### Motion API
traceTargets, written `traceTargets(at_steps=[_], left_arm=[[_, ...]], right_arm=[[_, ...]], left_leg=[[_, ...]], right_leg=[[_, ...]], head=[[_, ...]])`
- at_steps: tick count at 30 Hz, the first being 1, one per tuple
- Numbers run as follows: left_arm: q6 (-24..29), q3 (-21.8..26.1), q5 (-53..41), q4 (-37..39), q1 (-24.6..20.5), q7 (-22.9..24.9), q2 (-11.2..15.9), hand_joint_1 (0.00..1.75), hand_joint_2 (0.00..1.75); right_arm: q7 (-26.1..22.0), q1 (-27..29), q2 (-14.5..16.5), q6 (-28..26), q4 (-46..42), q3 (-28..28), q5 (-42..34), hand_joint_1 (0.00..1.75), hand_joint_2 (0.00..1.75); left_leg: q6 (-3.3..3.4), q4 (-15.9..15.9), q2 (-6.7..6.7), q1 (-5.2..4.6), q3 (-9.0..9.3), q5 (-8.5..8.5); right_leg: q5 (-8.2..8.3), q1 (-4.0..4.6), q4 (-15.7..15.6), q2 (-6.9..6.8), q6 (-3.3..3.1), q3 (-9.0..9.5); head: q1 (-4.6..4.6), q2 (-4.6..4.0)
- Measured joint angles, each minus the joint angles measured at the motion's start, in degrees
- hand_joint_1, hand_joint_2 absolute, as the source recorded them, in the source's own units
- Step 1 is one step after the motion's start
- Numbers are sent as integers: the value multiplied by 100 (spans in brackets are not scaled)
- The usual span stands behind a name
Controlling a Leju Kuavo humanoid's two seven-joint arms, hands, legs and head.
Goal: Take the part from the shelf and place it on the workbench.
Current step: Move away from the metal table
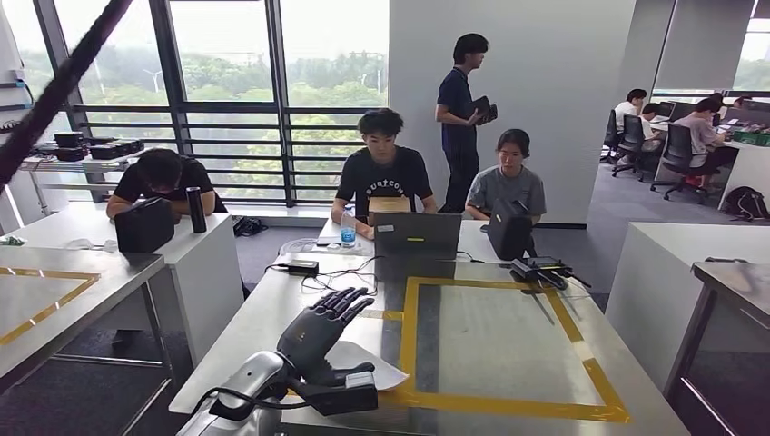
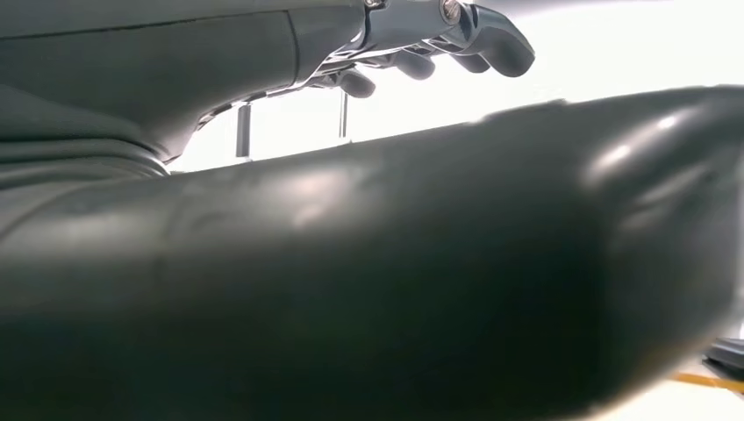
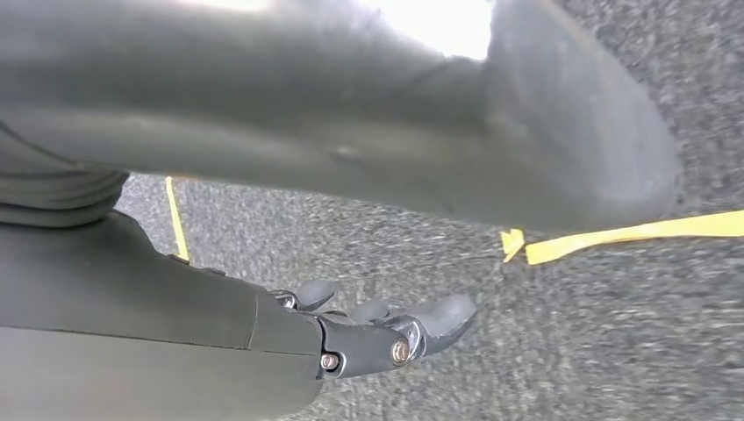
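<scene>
My left hand [image 1: 320, 341] hovers low over the near left part of the workbench [image 1: 495, 336], fingers spread and stretched forward. A flat white part [image 1: 383, 372] lies on the bench just under the hand, at the left edge of the yellow tape square [image 1: 508, 405]; I cannot tell whether the thumb touches it. The left wrist view has the thick thumb [image 2: 395, 263] across it and straight fingers [image 2: 439, 35] beyond, nothing between them. My right hand [image 3: 377, 331] hangs over grey carpet, fingers loosely extended and holding nothing.
Two people sit at the bench's far side behind a laptop [image 1: 418, 234], with a water bottle [image 1: 348, 232], a charger and cables [image 1: 304, 267] and black devices [image 1: 536, 268]. Another person stands behind. A second taped table [image 1: 54, 291] stands left, a metal bench [image 1: 735, 291] right.
</scene>
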Motion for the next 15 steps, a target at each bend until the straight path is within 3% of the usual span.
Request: traceTargets(at_steps=[2,4,6,8,10,12,13,14,15], left_arm=[[5,4,-1,-13,-2,8,5,0,0],[25,17,0,-32,-6,15,27,0,0],[49,56,17,-49,-11,19,79,0,0],[52,111,44,-71,-24,12,167,0,0],[40,164,55,-92,-53,1,261,0,0],[32,210,55,-105,-70,-21,339,0,0],[29,227,55,-109,-70,-38,373,0,0],[25,237,55,-115,-66,-61,400,0,0],[20,244,56,-125,-64,-85,421,0,0]], right_arm=[[-19,-9,-2,5,0,0,40,0,0],[-43,-14,-3,19,0,0,86,0,0],[-70,-11,-3,32,0,0,129,0,0],[-92,-16,-3,38,0,0,156,0,0],[-98,-20,-3,40,0,0,181,0,0],[-99,-13,-3,44,0,0,213,0,0],[-102,-10,-3,45,0,0,227,0,0],[-104,-9,-3,46,0,0,235,0,0],[-105,-10,-3,46,0,0,239,0,0]], left_leg=[[-52,81,-1,6,-129,51],[-122,132,-4,-9,-198,106],[-194,125,-10,-20,-222,173],[-263,221,-15,-9,-297,56],[-322,690,-16,7,-471,-385],[-357,1415,-14,13,-656,-818],[-361,1663,-15,14,-678,-878],[-352,1718,-15,14,-607,-809],[-331,1568,-15,11,-436,-662]], right_leg=[[128,-3,-771,7,-2,533],[88,17,-1225,25,-59,807],[122,27,-1251,32,-156,782],[205,8,-1269,17,-258,713],[311,-3,-1280,6,-336,602],[418,5,-1277,5,-358,461],[475,11,-1275,3,-359,384],[532,16,-1273,2,-355,311],[586,22,-1272,1,-348,243]], head=[[2,0],[-1,0],[-7,0],[-10,0],[-16,0],[-21,0],[-22,0],[-22,0],[-24,0]])
